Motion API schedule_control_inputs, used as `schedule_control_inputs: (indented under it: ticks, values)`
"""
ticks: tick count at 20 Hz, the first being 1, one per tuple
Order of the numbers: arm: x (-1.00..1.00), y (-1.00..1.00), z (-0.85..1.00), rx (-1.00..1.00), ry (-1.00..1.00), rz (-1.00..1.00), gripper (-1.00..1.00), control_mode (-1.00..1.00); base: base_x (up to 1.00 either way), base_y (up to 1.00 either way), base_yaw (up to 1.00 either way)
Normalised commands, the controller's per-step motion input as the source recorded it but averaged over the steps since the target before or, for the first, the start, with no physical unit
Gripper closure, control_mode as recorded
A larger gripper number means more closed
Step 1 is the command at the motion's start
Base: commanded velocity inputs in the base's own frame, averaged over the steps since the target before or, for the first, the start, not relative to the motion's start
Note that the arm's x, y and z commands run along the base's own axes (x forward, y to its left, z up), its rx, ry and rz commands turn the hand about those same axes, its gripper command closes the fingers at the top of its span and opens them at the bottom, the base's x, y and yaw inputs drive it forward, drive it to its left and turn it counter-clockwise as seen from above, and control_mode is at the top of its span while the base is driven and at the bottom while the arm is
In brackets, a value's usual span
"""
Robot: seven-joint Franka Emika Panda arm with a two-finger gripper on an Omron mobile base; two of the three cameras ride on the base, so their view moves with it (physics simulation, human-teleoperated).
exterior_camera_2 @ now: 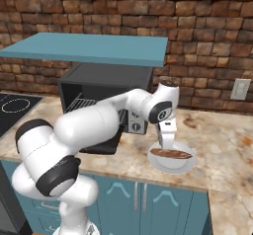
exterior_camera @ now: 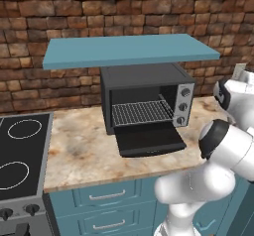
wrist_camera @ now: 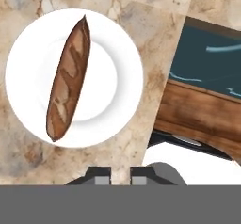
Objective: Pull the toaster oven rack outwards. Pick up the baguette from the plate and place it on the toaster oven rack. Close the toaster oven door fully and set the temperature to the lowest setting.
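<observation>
The pincer (wrist_camera: 116,175) is hanging above the marbled table (exterior_camera_2: 222,140), pointing down, with its two dark tips standing close together and only a narrow gap between them; nothing is sitting in that gap, and whether the tips are fully shut I cannot tell. In the right base view the pincer (exterior_camera_2: 166,142) is hovering just over the white plate (exterior_camera_2: 185,166), apart from what is lying on it.

Below the pincer, the baguette (wrist_camera: 68,79) is lying across the plate (wrist_camera: 122,53), its length reaching nearly from rim to rim, one end pointing away from the tips and the other end toward them. In the hand view it is sitting ahead of the tips and off to their left, not between them. The same baguette (exterior_camera_2: 171,153) is showing right under the hand in the right base view.

Away from the pincer, on the far side of the arm, the toaster oven (exterior_camera: 144,98) is standing on the table under a blue shelf (exterior_camera: 129,50). The toaster oven door (exterior_camera: 151,140) is lying dropped open, flat in front of the cavity, and the toaster oven rack (exterior_camera: 141,113) is sitting inside with its front edge at the opening. Three round knobs (exterior_camera: 184,106) are running down the silver side panel. Farther still from the pincer, a black stovetop (exterior_camera: 20,150) is lying beyond the oven.
</observation>
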Motion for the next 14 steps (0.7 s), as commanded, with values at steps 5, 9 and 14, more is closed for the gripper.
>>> schedule_control_inputs:
  ticks: [5, 9, 14]
  values:
    - [-0.01, -0.15, -0.22, -0.08, 0.01, 0.0, -1.0, -1.0, 0.0, 0.0, 0.0]
    - [0.0, -0.35, -0.17, 0.02, 0.01, 0.0, -1.0, -1.0, 0.0, 0.0, 0.0]
    - [0.0, -0.22, -0.06, 0.0, -0.01, -0.09, -1.0, -1.0, 0.0, 0.0, 0.0]
